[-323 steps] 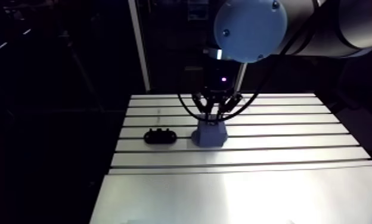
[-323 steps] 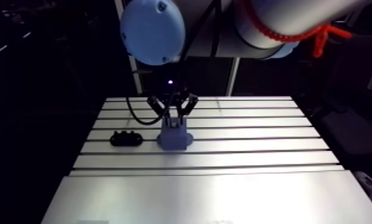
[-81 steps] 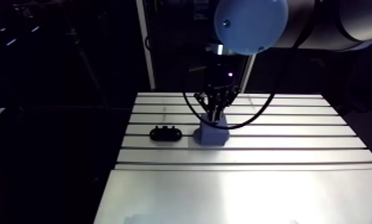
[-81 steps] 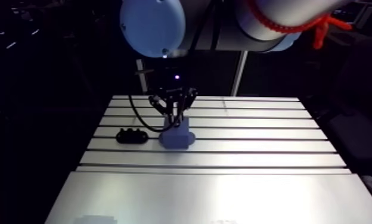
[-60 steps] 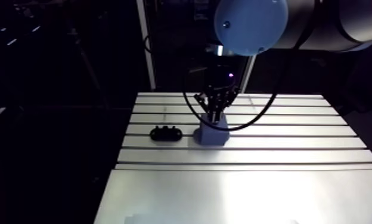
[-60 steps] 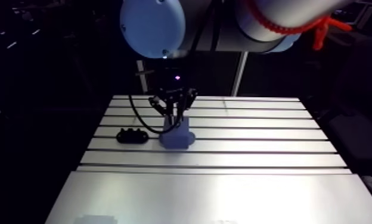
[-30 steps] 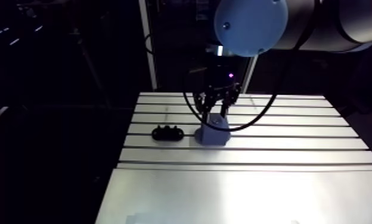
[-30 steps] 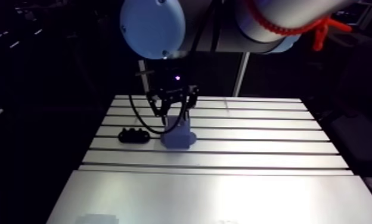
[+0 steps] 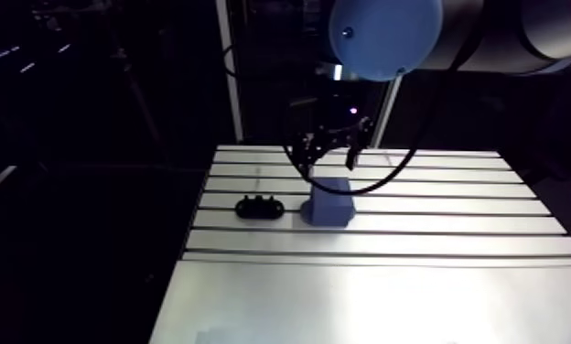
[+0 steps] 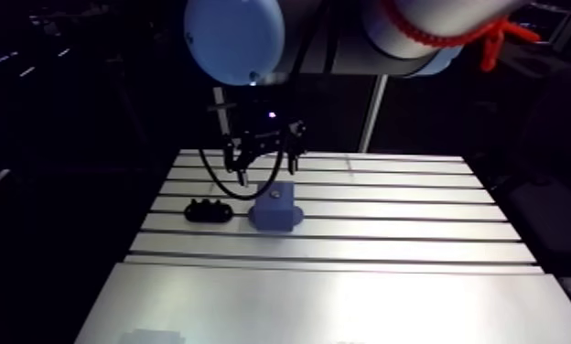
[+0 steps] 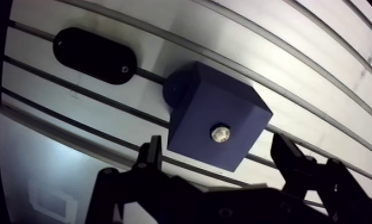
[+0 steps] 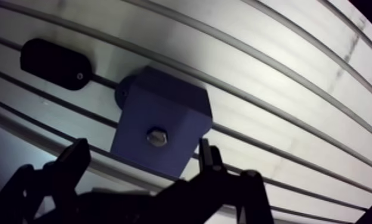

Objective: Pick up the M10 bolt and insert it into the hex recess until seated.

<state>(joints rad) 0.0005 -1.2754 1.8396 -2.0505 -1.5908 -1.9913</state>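
Blue block (image 11: 215,113) holds the M10 bolt (image 11: 219,133), its head set in the top face. Gripper (image 11: 217,149) hangs above the block, 2 fingers spread, empty. Black oval part (image 11: 95,55) lies near the block.

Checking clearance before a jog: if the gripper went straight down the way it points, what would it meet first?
Probably the blue block with the bolt in its top, right below the open gripper. Its fingers look spread just past the block's sides, though depth is unclear.
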